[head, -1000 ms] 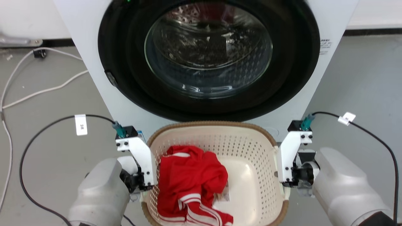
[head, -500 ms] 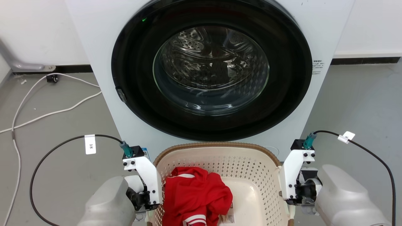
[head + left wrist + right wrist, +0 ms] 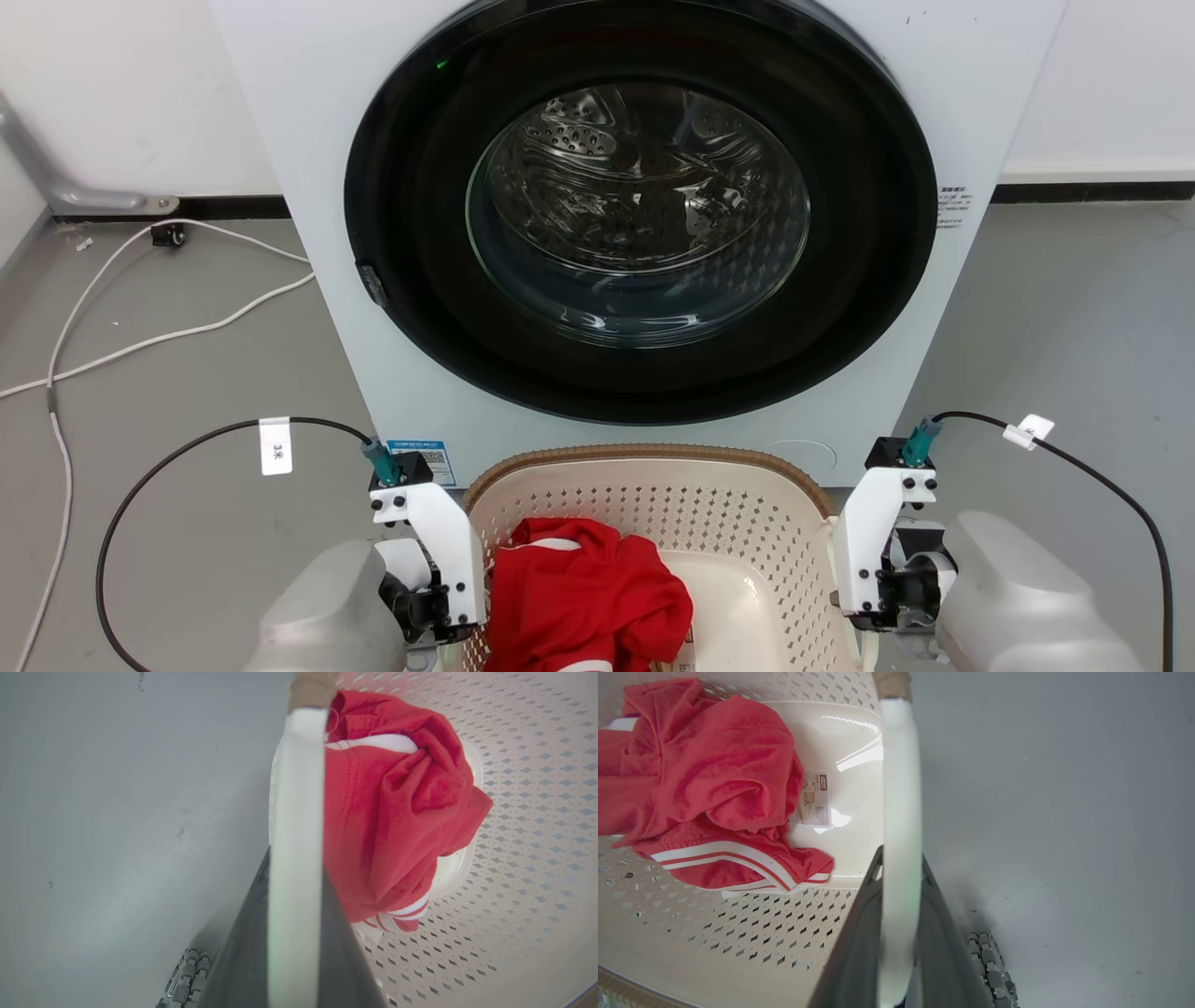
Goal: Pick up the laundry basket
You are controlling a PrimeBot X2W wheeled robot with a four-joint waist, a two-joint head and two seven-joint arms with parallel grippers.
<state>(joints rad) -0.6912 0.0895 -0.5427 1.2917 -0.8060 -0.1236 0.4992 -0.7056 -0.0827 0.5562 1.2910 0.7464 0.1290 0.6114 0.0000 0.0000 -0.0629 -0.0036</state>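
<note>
The laundry basket (image 3: pixel 709 509), cream with holes and a brown woven rim, hangs between my two arms in front of the washing machine. A red garment (image 3: pixel 588 597) with white stripes lies inside it. My left gripper (image 3: pixel 439 611) is at the basket's left side. In the left wrist view its dark fingers (image 3: pixel 243 952) are shut on the white side handle (image 3: pixel 296 812). My right gripper (image 3: pixel 873 607) is at the right side. Its fingers (image 3: pixel 859 942) are likewise shut on the other white handle (image 3: pixel 901 788).
The white washing machine (image 3: pixel 299 140) with its round dark glass door (image 3: pixel 639 205) stands just beyond the basket. White cables (image 3: pixel 140 336) trail over the grey floor at the left. Black cables (image 3: pixel 168 457) loop from both wrists. A ribbed wheel (image 3: pixel 990 966) shows below.
The whole head picture has shifted, so the camera has moved: more of the machine and wall shows and the basket sits lower in frame. Both grippers keep their hold on the handles.
</note>
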